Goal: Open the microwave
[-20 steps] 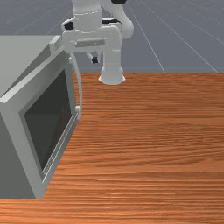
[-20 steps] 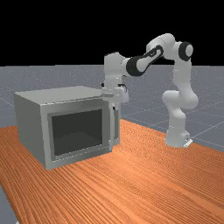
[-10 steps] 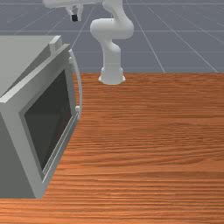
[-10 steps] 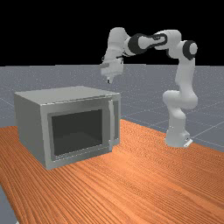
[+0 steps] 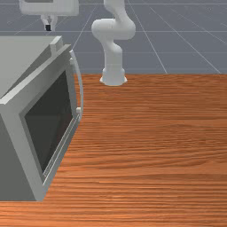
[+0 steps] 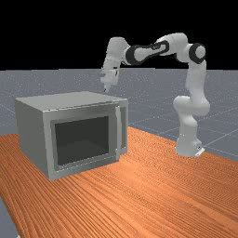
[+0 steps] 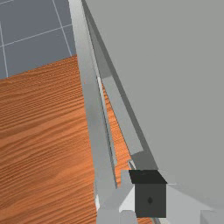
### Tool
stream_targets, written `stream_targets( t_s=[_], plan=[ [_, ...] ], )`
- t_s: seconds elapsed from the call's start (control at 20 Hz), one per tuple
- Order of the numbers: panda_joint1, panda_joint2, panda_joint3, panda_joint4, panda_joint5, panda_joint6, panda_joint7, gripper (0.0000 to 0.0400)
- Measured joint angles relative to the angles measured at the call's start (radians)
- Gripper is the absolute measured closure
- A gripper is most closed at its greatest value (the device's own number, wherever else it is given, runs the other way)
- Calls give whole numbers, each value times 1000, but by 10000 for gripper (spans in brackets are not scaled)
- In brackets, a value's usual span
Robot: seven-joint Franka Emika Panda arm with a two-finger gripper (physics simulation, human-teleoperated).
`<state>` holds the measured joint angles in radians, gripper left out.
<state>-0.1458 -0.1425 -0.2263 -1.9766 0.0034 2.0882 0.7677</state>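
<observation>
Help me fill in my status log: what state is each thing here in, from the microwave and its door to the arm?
Microwave: upright on the table.
Door: slightly ajar, with a gap behind it at the handle side.
Handle: upright, not gripped.
Gripper: raised above the handle, clear of it.
Arm: bent, reaching toward the far view's left.

The surface (image 5: 155, 155) of orange-brown wood is carrying the grey microwave (image 5: 15, 164), which is sitting at the front view's left. The arm's white base (image 6: 188, 145) is standing near an edge, well apart from the microwave.
</observation>
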Motion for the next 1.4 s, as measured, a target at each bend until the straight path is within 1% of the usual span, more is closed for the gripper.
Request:
stream_targets(
  t_s=[0.25, 0.5, 0.7, 0.85, 0.9, 1.0, 1.1, 1.2, 1.3, 1.4],
  plan=[
    [-2, 162, -2, -6, 14, 37, -5, 400],
    [-11, 185, 11, 17, 24, 38, 9, 400],
    [-53, 200, 77, 43, 11, 43, 91, 400],
    [-74, 236, 158, 86, -14, 36, 170, 400],
    [-67, 257, 190, 113, -28, 29, 195, 400],
    [-25, 306, 255, 176, -57, 26, 248, 400],
    [5, 363, 302, 242, -81, 38, 288, 400],
    [20, 405, 336, 296, -103, 34, 333, 400],
    [56, 475, 364, 388, -131, 16, 386, 400],
    [93, 541, 382, 487, -152, -33, 415, 400]
  ],
)
